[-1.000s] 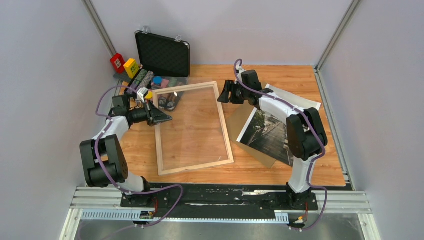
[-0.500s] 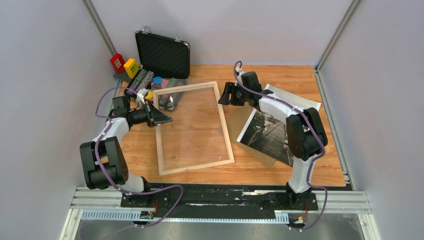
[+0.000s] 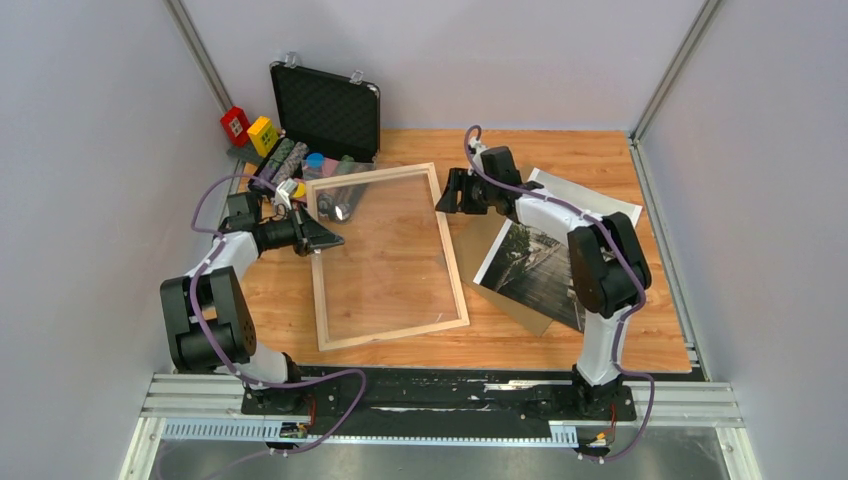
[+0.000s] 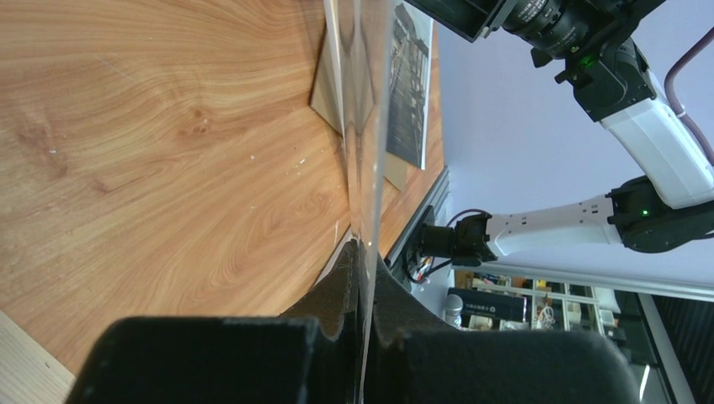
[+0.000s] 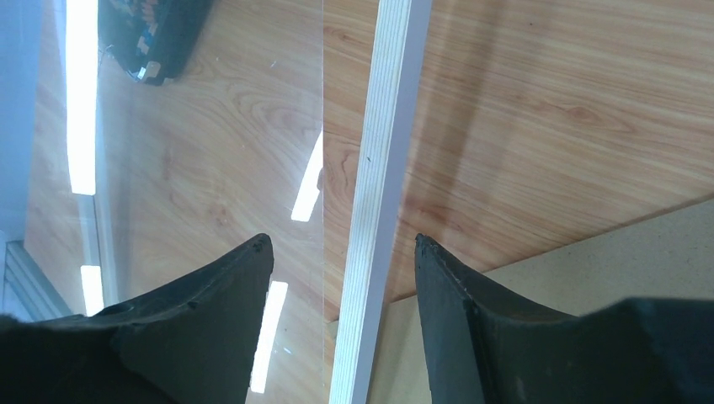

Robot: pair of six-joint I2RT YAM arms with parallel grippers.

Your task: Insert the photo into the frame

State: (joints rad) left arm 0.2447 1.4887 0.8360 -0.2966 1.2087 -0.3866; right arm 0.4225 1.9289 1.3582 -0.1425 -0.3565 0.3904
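The frame (image 3: pixel 458 270), pale wood, lies flat at the table's middle. Its clear pane (image 3: pixel 385 250) is pinched at the left edge by my left gripper (image 3: pixel 325 238), which is shut on it; in the left wrist view the pane (image 4: pixel 366 126) runs edge-on out from between the left gripper (image 4: pixel 364 278) pads. My right gripper (image 3: pixel 447 192) is open near the frame's far right corner. In the right wrist view the frame rail (image 5: pixel 379 194) passes between the right gripper (image 5: pixel 341 244) fingertips without touching them. The photo (image 3: pixel 535 270) lies to the right on a brown backing board (image 3: pixel 480 235).
An open black case (image 3: pixel 325 105) stands at the back left, with red and yellow blocks (image 3: pixel 248 128) and several small items beside it. A white sheet (image 3: pixel 595 203) lies under the right arm. Grey walls close in both sides.
My right gripper has barely moved at the frame's right rail. The glare on the pane's far left corner has shifted. The left gripper keeps its hold.
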